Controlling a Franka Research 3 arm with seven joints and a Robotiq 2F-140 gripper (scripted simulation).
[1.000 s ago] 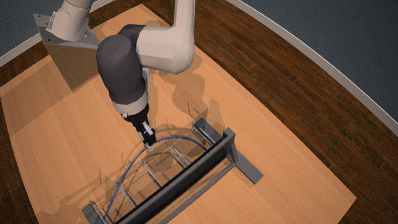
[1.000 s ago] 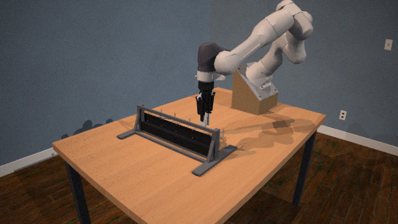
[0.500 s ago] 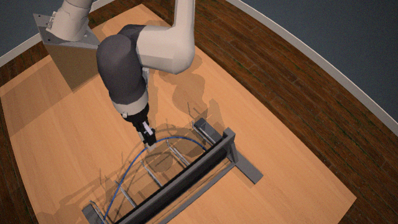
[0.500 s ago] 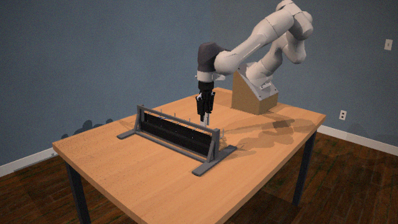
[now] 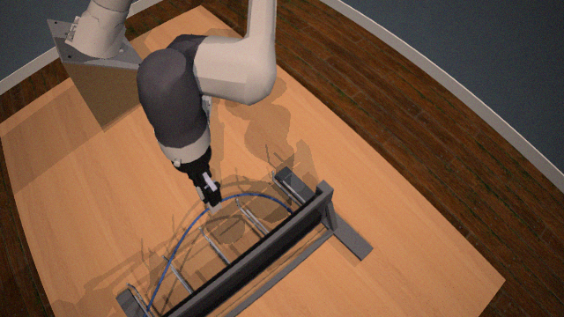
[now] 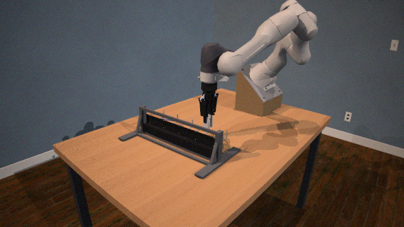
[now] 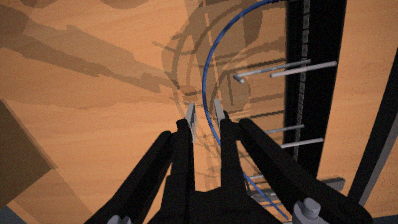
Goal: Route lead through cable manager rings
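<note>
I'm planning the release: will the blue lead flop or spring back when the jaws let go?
Likely springy, not limp: the blue lead holds a smooth arc without kinks. It looks thin, so it may slide between the gripper's jaws, which stand apart around it. Released, it could spring out of the open rings.
</note>
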